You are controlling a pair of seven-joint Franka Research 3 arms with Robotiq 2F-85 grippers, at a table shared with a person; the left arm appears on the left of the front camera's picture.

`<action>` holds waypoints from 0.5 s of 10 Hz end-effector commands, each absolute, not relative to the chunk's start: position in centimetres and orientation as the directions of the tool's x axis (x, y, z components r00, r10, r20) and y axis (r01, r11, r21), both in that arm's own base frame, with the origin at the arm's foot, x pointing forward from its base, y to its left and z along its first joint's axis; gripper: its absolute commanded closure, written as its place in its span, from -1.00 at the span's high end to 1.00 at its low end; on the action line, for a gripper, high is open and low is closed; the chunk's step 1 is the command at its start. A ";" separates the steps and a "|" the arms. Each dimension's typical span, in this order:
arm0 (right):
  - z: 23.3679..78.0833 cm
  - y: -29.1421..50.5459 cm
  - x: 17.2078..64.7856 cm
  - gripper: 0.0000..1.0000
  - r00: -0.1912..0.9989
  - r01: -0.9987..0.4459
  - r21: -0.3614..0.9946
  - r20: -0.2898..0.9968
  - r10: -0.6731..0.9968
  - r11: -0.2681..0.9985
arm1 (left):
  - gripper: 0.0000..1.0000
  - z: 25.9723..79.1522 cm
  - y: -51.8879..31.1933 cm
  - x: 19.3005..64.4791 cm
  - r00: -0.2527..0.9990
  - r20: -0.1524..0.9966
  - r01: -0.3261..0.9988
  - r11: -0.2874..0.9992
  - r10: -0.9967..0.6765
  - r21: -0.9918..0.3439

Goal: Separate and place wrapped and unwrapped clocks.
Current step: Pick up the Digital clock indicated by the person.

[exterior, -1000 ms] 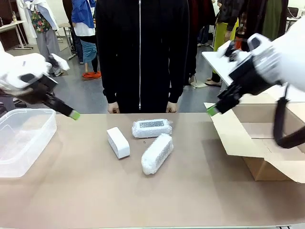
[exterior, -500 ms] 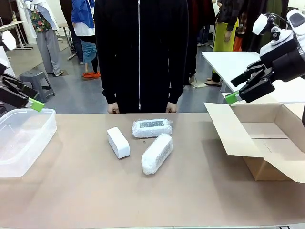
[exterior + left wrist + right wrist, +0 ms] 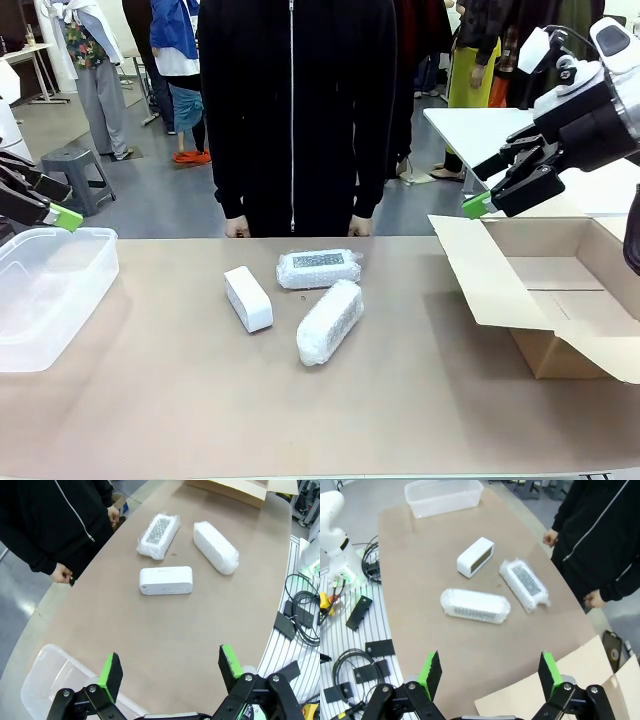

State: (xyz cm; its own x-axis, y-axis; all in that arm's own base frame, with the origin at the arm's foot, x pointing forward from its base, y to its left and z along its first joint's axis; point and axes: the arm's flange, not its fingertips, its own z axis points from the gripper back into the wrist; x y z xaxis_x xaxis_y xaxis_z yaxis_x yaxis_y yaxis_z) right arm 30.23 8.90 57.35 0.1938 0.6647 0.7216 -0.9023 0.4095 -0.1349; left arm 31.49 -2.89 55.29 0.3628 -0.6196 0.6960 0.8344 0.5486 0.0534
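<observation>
Clear plastic tub (image 3: 45, 330) stands at my left end of the table (image 3: 160, 420); one cardboard box (image 3: 485, 275), flaps open, stands at my right end. All three clocks lie on the table between them, in neither container: one bare white clock (image 3: 248, 298) toward the tub, and two bubble-wrapped ones, the far wrapped clock (image 3: 318, 269) screen-up near the person (image 3: 295, 110), the near wrapped clock (image 3: 330, 321) slanted just beside it, not touching. My left jaws hang released above the tub, my right jaws released above the box flap, both gripping nothing.
</observation>
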 end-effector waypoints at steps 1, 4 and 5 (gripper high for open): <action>57.4 8.4 30.3 1.00 0.197 -0.902 -0.125 0.731 0.653 0.413 | 1.00 55.5 -2.7 31.3 0.355 0.702 0.836 0.546 -0.618 0.058; 57.4 8.4 30.3 1.00 0.197 -0.902 -0.125 0.731 0.653 0.413 | 1.00 55.5 -2.7 31.3 0.355 0.702 0.836 0.546 -0.618 0.058; 57.4 8.4 30.3 1.00 0.197 -0.902 -0.125 0.731 0.653 0.413 | 1.00 55.5 -2.7 31.3 0.355 0.702 0.836 0.546 -0.618 0.058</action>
State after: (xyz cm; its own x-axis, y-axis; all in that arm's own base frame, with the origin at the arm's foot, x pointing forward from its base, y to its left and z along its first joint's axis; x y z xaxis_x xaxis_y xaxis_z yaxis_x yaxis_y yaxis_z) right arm 30.32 8.35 57.40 0.2049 0.6609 0.7220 -0.8951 0.4250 -0.1351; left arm 31.38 -2.80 55.45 0.3657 -0.6209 0.6933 0.8284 0.5567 0.0616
